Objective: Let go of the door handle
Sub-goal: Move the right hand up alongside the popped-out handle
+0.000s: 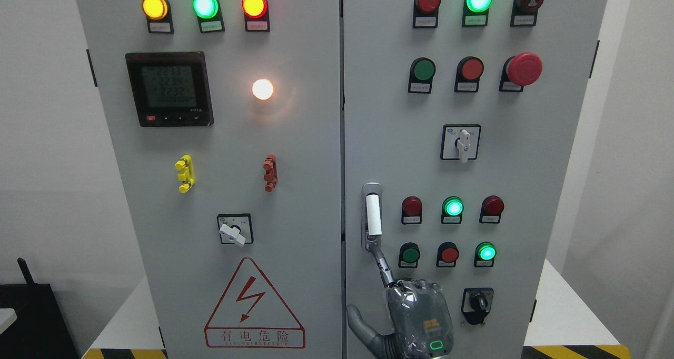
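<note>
The door handle [373, 215] is an upright bar with a white sleeve on a metal plate, at the left edge of the right cabinet door [526, 180]. My right hand [417, 317] comes up from the bottom edge just below it, with its back toward me. One finger [383, 264] stretches up and left, and its tip meets the lower end of the handle plate. The thumb [357, 319] is spread out to the left, away from the handle. Nothing is clasped around the bar. The door looks closed, flush with the left door [210, 138]. No left arm shows.
Both doors carry lit lamps, push buttons, a red mushroom button [524, 68], rotary switches [462, 143] and a meter [169, 88]. A knob switch [476, 302] sits just right of my hand. A striped floor edge [574, 351] lies at the lower right and a black object [31, 317] at the lower left.
</note>
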### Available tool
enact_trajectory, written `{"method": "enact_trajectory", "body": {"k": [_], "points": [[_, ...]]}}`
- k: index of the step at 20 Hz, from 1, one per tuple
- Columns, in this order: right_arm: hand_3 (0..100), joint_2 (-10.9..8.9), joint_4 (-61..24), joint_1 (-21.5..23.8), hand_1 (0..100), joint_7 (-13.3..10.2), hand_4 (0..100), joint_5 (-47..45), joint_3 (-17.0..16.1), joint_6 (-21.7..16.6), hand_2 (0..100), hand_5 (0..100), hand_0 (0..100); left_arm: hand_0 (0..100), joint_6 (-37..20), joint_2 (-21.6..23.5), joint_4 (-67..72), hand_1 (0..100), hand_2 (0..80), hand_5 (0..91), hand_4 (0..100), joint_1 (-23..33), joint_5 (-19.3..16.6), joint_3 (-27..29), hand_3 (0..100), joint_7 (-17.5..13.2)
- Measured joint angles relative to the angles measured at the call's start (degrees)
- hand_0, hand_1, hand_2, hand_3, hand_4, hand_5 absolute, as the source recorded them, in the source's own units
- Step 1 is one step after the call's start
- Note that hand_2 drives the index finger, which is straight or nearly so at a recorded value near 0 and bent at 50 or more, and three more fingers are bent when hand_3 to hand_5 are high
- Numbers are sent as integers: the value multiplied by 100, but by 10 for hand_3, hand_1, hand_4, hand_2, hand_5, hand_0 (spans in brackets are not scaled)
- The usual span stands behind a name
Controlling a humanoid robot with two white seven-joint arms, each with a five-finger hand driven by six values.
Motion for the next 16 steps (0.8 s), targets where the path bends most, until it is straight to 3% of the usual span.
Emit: {"method": "enact_trajectory", "body": {"k": [7,13,16], "points": [[1000,-1,-56,49,279,-129,1000,-4,10,-27,76,1000,294,120,0,0,0,389,0,0,0,0,0,0,0,0],[1000,-7,-151,202,305,-260,1000,-11,26,-69,165,994,332,120,0,-1,0,389,0,0,0,0,0,0,0,0],[1000,-6,-205,251,352,-334,1000,-12,33,-80,313,990,395,120,0,-1,0,389,0,0,0,0,0,0,0,0]]}}
